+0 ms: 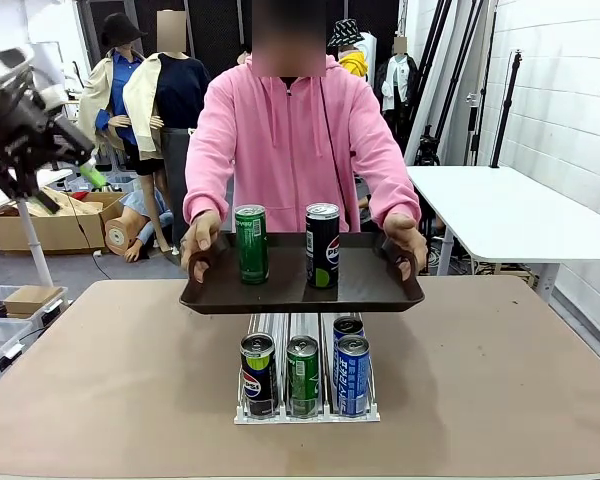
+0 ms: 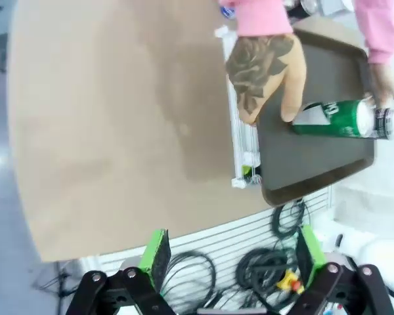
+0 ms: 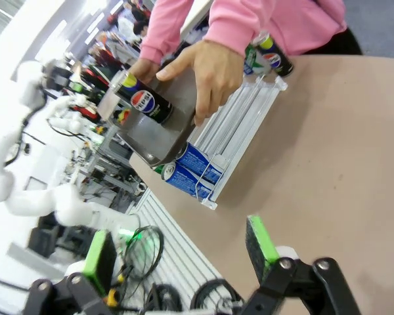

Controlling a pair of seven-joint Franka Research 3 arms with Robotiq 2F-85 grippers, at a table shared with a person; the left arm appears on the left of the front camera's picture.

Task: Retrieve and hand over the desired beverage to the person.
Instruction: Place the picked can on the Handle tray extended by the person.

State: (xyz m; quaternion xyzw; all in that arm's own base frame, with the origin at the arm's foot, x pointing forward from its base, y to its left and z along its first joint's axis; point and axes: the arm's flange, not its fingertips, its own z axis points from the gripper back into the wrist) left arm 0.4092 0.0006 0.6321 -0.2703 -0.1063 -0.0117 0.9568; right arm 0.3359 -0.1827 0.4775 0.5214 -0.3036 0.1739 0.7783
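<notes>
The clear plastic can rack (image 1: 306, 412) is sitting nearest on the rectangular brown table (image 1: 110, 380), and everything else is placed from it. At the rack's front edge a black and yellow Pepsi can (image 1: 258, 374), a green can (image 1: 302, 375) and a blue can (image 1: 352, 375) are standing side by side, with a second blue can (image 1: 347, 328) just behind the first.

Directly above the rack, a dark brown rectangular tray (image 1: 302, 290) is being held level by the person in a bright pink zip-front hoodie (image 1: 292, 140), one hand (image 1: 201, 243) gripping each short end. On it a green Sprite can (image 1: 251, 243) and a black Pepsi can with a green band (image 1: 322, 245) are standing upright, apart from each other.

Far left of the rack and high above the table, the left gripper (image 1: 85, 165) is hanging; in its wrist view (image 2: 230, 259) its green-padded fingers are spread wide with nothing between them. The right gripper (image 3: 180, 252) is likewise gaping, empty, over the table edge beside the rack.
</notes>
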